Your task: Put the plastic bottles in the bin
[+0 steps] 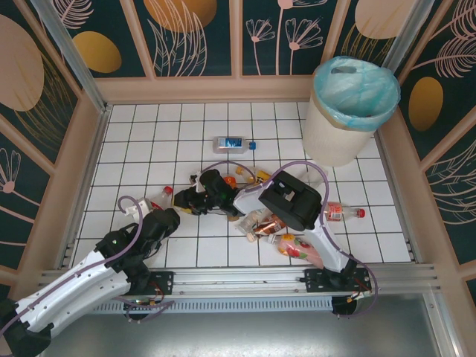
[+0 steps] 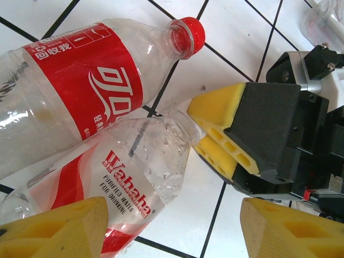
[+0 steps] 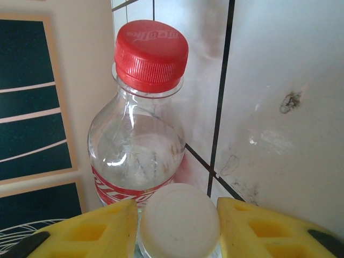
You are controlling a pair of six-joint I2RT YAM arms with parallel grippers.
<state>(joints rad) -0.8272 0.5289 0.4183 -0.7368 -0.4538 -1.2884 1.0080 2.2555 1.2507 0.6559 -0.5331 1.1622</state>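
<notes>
White-tiled table [image 1: 149, 141], patterned walls around. Bin [image 1: 327, 137] in far right corner. Plastic bottles [image 1: 271, 227] heaped toward near edge, centre. One blue-label bottle [image 1: 229, 143] lies apart, toward the far edge. Right gripper [image 3: 178, 215] clamped on white cap of Wahaha bottle [image 2: 134, 177]. Left gripper [image 2: 172, 231] fingers spread, held above same bottle's body; red-capped cola bottle [image 2: 80, 91] touching alongside.

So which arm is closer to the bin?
Right. The right arm bends just near-left of the bin; the left arm lies far from it, at the near left.
</notes>
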